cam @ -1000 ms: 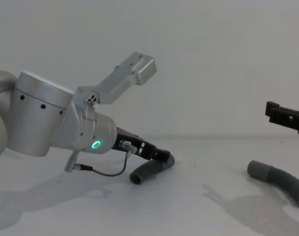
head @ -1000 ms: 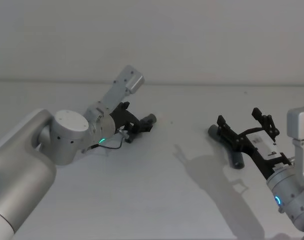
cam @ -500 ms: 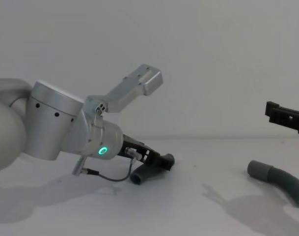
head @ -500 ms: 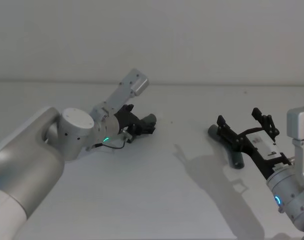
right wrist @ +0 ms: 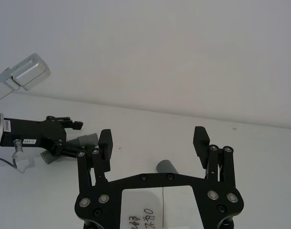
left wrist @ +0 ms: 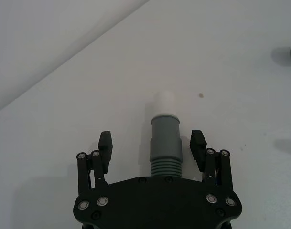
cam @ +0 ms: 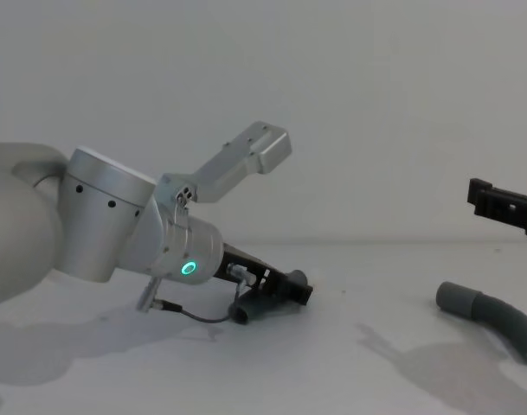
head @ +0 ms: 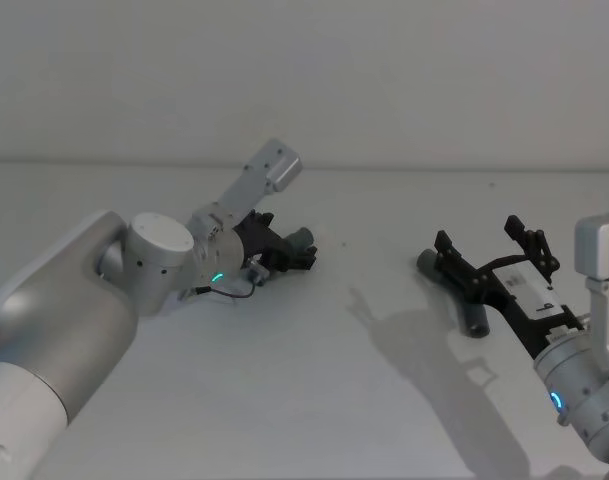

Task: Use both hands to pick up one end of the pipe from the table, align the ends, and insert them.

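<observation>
On the table [head: 314, 390] the left gripper [head: 287, 249] is open and lies low around one pipe piece [cam: 248, 310]. In the left wrist view its fingers [left wrist: 105, 144] stand either side of the grey cuff [left wrist: 164, 138], not touching it, and a pale patch of light lies on the table ahead. The other pipe piece [head: 473, 317] lies at the right, its cuff [cam: 458, 297] pointing left. The right gripper [head: 479, 240] hovers open above it, nothing between its fingers [right wrist: 201, 139], with the cuff [right wrist: 167, 167] showing below the palm.
A thin black cable [cam: 189, 315] loops from the left wrist to the left gripper's connector. The pale wall [head: 384, 80] rises behind the table's far edge. Bare table lies between the two pipe pieces.
The left arm has pushed forward and lower, so its open gripper now straddles the left pipe piece's cuff. The right arm and right pipe piece have not moved.
</observation>
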